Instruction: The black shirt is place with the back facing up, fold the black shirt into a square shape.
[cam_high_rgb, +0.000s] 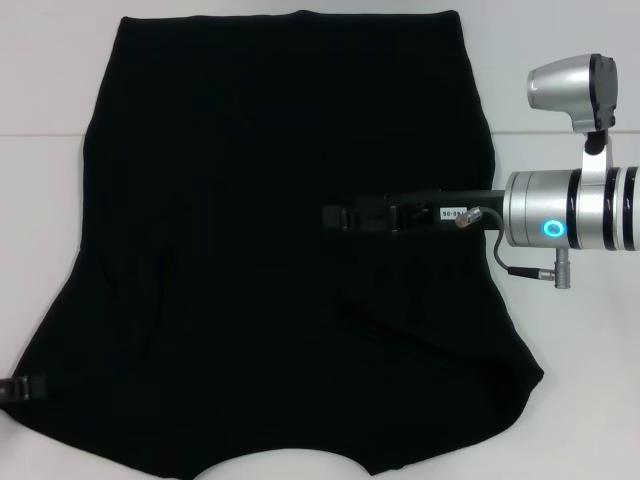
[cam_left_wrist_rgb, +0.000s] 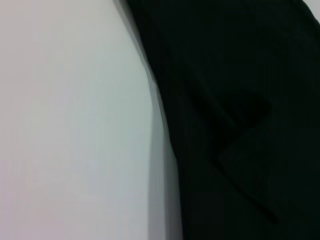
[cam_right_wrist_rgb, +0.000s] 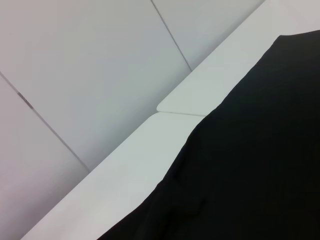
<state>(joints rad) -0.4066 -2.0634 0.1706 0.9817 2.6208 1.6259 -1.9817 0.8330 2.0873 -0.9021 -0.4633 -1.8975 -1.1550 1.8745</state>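
At the near left edge the left gripper (cam_high_rgb: 22, 387) shows only as a dark tip touching the shirt's (cam_high_rgb: 250, 250) left sleeve — whether its fingers are apart or together I cannot tell. The shirt lies spread flat across the white surface (cam_high_rgb: 40, 100), no lettering visible, no fold yet made. From the right, the right gripper (cam_high_rgb: 335, 217) reaches in over the shirt's middle — its fingers are lost against the black cloth, so I cannot tell their state either. Judging by this, folding is just beginning; next calls for a firm pinch on a sleeve edge
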